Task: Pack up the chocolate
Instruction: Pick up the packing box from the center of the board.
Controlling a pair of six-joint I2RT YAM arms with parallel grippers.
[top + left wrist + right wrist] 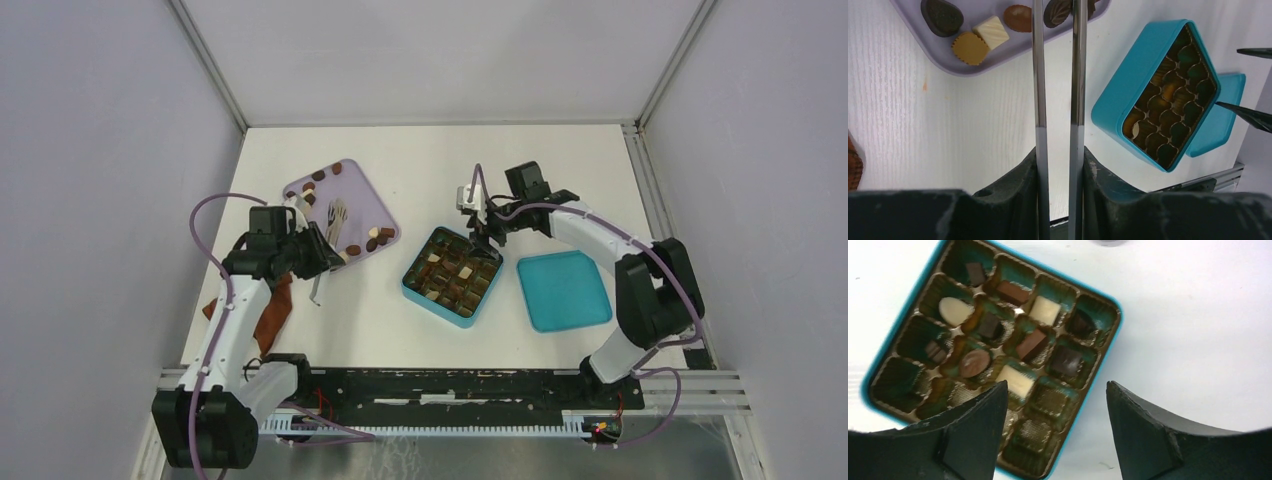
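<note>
Chocolate lies in two places: loose pieces on the lilac tray at the far left of the table, and pieces already set in the cells of the teal box at mid-table. In the right wrist view the box's far rows hold dark, brown, cream and white pieces, one to a cell, while several cells along its near and left sides show only gold liner. The left wrist view shows a dark oval, a tan fluted round, a white square and a brown oval near the tray's near edge.

The right end effector hovers over the box's right corner with its jaws wide apart and nothing between them. The left end effector is closed on a pair of metal tongs, whose two thin blades run out over the tray's near edge; the blades stand slightly apart, and their tips are out of the wrist view.

The teal lid lies flat just right of the box. A reddish-brown cloth sits at the near left, partly under the left arm.
</note>
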